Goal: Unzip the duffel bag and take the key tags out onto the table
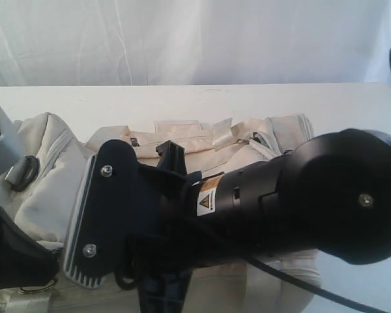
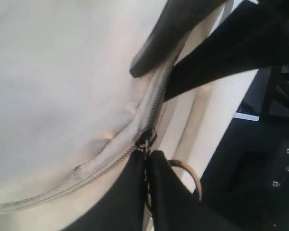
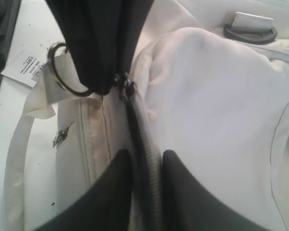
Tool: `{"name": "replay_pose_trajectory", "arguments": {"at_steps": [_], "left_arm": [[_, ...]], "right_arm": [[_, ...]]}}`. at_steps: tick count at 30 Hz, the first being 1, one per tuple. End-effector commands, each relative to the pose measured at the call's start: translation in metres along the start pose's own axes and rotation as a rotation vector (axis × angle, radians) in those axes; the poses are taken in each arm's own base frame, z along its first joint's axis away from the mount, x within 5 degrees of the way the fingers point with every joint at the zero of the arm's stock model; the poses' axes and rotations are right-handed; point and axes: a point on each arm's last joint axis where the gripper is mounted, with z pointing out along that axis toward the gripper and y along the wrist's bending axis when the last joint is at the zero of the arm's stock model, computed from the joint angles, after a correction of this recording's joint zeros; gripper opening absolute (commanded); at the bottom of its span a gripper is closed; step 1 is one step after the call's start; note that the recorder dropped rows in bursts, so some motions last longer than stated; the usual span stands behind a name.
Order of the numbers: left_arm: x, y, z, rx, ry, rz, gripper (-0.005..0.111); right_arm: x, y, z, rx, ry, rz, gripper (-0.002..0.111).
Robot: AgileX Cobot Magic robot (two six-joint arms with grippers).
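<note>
duffel bag [image 1: 45,189] lies on table [image 1: 182,101]; zipper [image 3: 140,130] shut along the visible run; left gripper [image 2: 147,154] nearly closed, pinching zipper pull [image 2: 147,140]; right gripper [image 3: 145,161] squeezed onto zipper, which fills the thin gap; exterior: bare tabletop beyond bag edge at 12 o'clock, narrow strip at 3; right arm [image 1: 326,195] covers bag centre

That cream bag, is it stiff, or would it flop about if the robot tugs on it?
Probably floppy: the duffel bag sags in soft folds on the table. Its fabric puckers beside the zipper, so it will likely stretch and shift when tugged unless something holds it down.
</note>
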Motion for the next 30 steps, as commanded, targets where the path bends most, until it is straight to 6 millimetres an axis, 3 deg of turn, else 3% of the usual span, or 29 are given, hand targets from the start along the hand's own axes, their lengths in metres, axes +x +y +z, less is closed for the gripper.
{"name": "replay_pose_trajectory", "arguments": {"at_steps": [1, 7, 13, 17, 23, 30], "left_arm": [[0.005, 0.0, -0.005, -0.023, 0.051, -0.023, 0.0], [0.013, 0.011, -0.007, -0.15, 0.139, -0.07, 0.0], [0.015, 0.034, -0.014, -0.411, 0.143, -0.089, 0.0], [0.002, 0.039, -0.011, -0.435, 0.072, -0.078, 0.0], [-0.03, 0.061, -0.012, -0.497, 0.142, -0.064, 0.0], [-0.046, 0.081, -0.019, -0.514, 0.189, -0.087, 0.0]], "right_arm": [[0.006, -0.001, 0.0, 0.004, 0.065, 0.041, 0.0], [0.023, -0.003, -0.004, 0.045, 0.25, 0.122, 0.0], [0.028, 0.001, -0.014, 0.025, 0.329, 0.177, 0.0], [0.032, 0.004, -0.014, 0.001, 0.374, 0.181, 0.0], [0.033, 0.004, -0.015, -0.004, 0.386, 0.188, 0.0], [0.034, 0.005, -0.015, -0.005, 0.389, 0.19, 0.0]]}}
